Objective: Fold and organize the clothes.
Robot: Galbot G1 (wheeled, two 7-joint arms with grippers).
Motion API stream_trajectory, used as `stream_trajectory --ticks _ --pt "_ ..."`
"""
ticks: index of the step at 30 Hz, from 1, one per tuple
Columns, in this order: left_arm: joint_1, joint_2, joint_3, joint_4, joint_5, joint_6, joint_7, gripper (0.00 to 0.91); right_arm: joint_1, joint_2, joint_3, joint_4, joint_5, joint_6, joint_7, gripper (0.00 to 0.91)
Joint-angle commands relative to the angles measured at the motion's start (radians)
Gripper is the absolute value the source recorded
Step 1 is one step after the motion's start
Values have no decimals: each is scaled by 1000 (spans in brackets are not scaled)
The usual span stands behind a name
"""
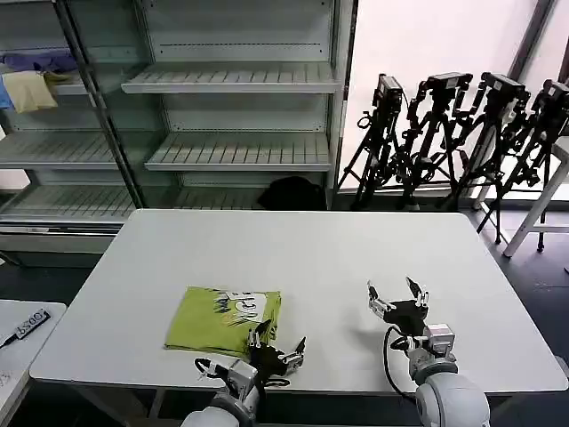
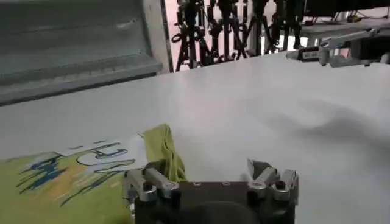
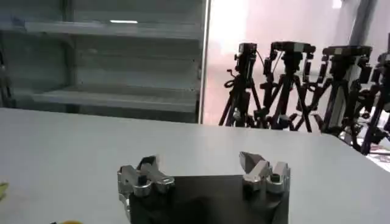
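The lime yellow-green T-shirt (image 1: 224, 319) lies folded into a rectangle on the white table (image 1: 302, 258), near the front edge left of centre, its white and blue print facing up. My left gripper (image 1: 278, 342) stands open just off the shirt's near right corner, one finger close to the cloth edge (image 2: 163, 149). In the left wrist view the left gripper (image 2: 207, 170) holds nothing. My right gripper (image 1: 396, 293) is open above bare table to the right, well apart from the shirt. The right wrist view shows the right gripper (image 3: 198, 164) with nothing between its fingers.
Metal shelving (image 1: 240, 116) stands behind the table, with a pale yellow cloth (image 1: 28, 89) and a blue cloth (image 1: 40, 60) on a left shelf. Several camera tripods (image 1: 453, 133) line the back right. A second small table (image 1: 18, 338) sits at the left.
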Motion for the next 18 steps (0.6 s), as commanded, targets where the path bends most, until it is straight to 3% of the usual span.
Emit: stream_trajectory --ticks 1,3,10,15,18 --pt "-21 -7 -3 -6 -94 12 8 907 -2 1 0 0 -11 2 1 907" --pt "-32 -2 -27 -27 -149 -61 9 907 -4 0 1 2 -10 2 1 907" --pt "-86 91 -256 -154 -282 -140 -3 907 -1 -4 4 12 -1 -4 -2 907" --pt "-67 177 -574 -117 -425 -122 12 907 12 -19 -1 15 1 -10 -9 907" --pt "-58 221 -668 -57 -458 -84 20 907 21 -24 -12 13 -5 -13 -9 907"
